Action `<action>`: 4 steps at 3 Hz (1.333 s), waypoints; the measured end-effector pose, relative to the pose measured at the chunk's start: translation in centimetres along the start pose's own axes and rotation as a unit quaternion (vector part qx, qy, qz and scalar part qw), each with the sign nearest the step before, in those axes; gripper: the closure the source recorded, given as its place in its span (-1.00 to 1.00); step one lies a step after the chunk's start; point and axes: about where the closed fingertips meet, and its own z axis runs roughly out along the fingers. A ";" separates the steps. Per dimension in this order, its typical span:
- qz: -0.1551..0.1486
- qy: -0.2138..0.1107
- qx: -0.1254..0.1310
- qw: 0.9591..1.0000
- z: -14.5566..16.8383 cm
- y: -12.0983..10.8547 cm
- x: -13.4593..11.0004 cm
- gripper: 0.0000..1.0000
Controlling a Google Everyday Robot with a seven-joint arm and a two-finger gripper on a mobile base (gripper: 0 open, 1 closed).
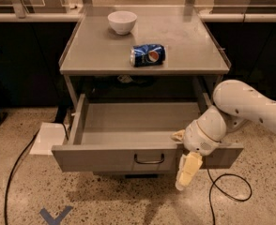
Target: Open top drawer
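Grey metal drawer [133,123] stands pulled far out. White claw [187,170] hangs against the drawer front, just right of its handle [149,159]; it is spread wide open. Bowl [122,21] and can [148,55] sit on the surface [95,46] above the drawer.

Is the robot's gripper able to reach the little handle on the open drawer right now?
Probably yes. The gripper hangs in front of the top drawer, just to the right of the handle, and nothing sits between them.
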 end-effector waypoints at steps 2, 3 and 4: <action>0.048 0.009 -0.035 0.998 -1.8 7.9 1.7 -1.00; 0.089 -0.004 -0.042 0.995 -2.8 12.5 2.5 -1.00; 0.089 -0.004 -0.042 0.995 -2.8 12.5 2.5 -1.00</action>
